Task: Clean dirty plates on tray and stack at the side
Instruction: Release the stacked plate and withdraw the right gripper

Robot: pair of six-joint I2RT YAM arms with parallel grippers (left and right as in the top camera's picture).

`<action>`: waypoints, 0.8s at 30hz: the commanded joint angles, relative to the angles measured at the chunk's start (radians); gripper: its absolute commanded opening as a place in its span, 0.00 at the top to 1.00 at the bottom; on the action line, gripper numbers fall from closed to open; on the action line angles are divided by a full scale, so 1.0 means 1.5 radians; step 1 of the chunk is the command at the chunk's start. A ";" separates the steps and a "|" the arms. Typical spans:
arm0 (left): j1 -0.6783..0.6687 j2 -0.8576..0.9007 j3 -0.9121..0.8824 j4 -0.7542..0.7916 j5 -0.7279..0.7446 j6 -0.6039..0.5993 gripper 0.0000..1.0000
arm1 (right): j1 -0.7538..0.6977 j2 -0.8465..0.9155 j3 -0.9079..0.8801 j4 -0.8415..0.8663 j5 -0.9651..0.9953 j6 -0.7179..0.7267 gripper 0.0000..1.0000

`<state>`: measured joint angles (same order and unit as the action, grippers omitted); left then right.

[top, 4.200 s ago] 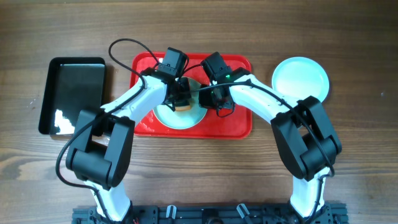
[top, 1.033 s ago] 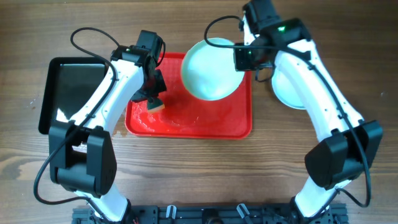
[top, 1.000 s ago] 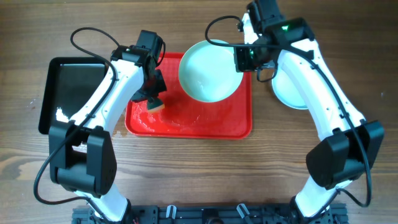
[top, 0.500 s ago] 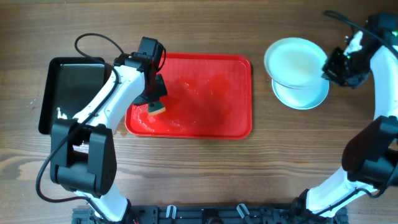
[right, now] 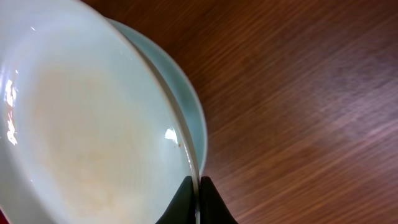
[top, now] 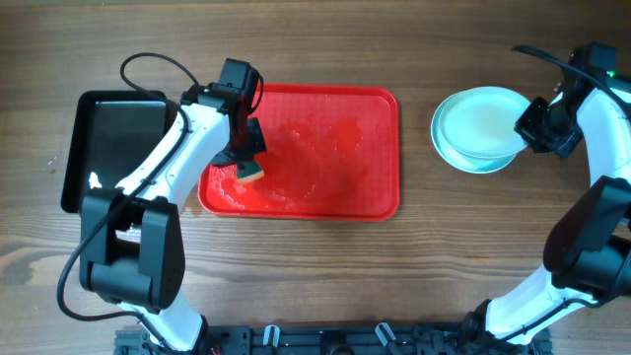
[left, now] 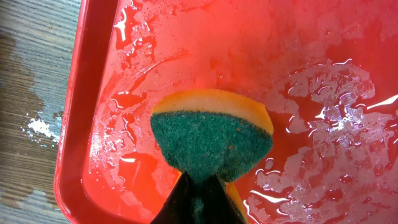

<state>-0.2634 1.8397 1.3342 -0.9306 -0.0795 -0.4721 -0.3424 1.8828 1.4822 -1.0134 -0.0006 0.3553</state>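
The red tray [top: 335,187] lies in the middle of the table, wet and with no plate on it. My left gripper [top: 246,163] is shut on a yellow and green sponge [top: 249,174] at the tray's left end; in the left wrist view the sponge [left: 211,140] hangs over the wet tray [left: 298,56]. My right gripper [top: 525,128] is shut on the right rim of a pale plate [top: 481,123], held on or just over another plate [top: 463,161] right of the tray. The right wrist view shows the held plate [right: 81,137] and the rim of the lower plate [right: 186,99].
A glossy black tray [top: 113,148] lies at the left of the red tray, on the wooden table [top: 315,276]. Water drops mark the wood by the red tray's left edge [left: 40,127].
My right arm has carried the plate from over the tray to the stack at the right and holds it there. The left gripper with the sponge has moved a short way left and up.
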 commanded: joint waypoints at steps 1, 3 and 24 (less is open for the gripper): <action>-0.004 -0.007 -0.004 0.002 0.006 0.011 0.96 | 0.001 -0.006 -0.004 0.004 -0.045 0.007 0.85; -0.004 -0.007 -0.004 0.002 0.006 0.011 0.96 | 0.002 -0.006 -0.004 -0.001 -0.046 0.007 0.62; 0.290 -0.066 -0.004 0.115 -0.062 -0.009 0.96 | 0.517 -0.005 -0.002 0.057 -0.227 0.028 0.00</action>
<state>0.0822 1.6749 1.3270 -0.7582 -0.1459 -0.4767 0.3676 1.8828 1.4815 -0.9344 -0.4244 0.3271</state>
